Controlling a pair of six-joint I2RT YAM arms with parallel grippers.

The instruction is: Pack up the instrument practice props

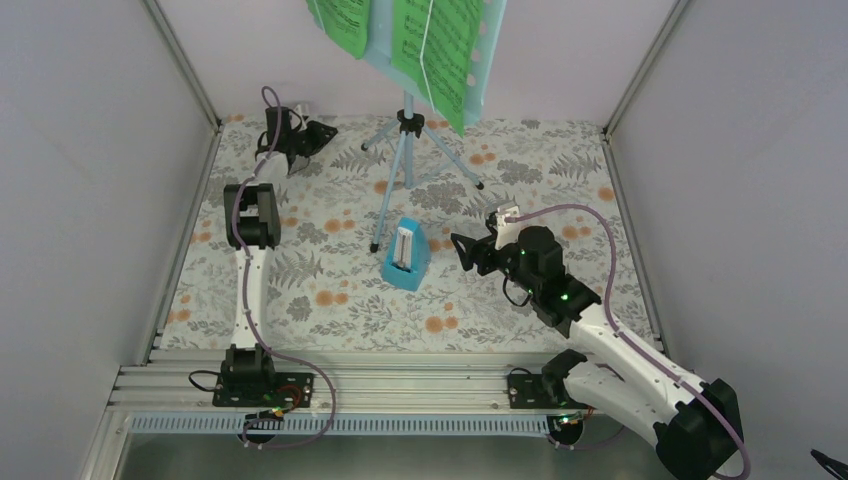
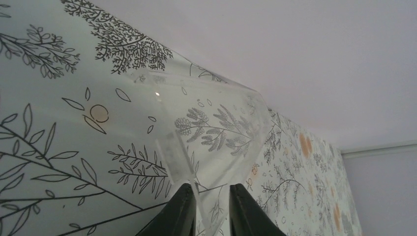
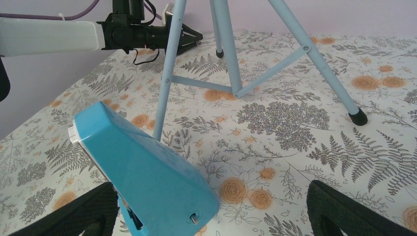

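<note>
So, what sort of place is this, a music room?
Probably a robot test cell, not a real music room: two robot arms are bolted to a metal rail, plain panels wall in a flower-patterned table, and the music stand and metronome look like props.

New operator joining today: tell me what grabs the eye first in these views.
Bright green sheet-music pages on the pale blue music stand, at the far middle of the table, dominate the overhead view. In front of them a blue metronome sits mid-table, with the right gripper open and aimed at it from the right.
</note>
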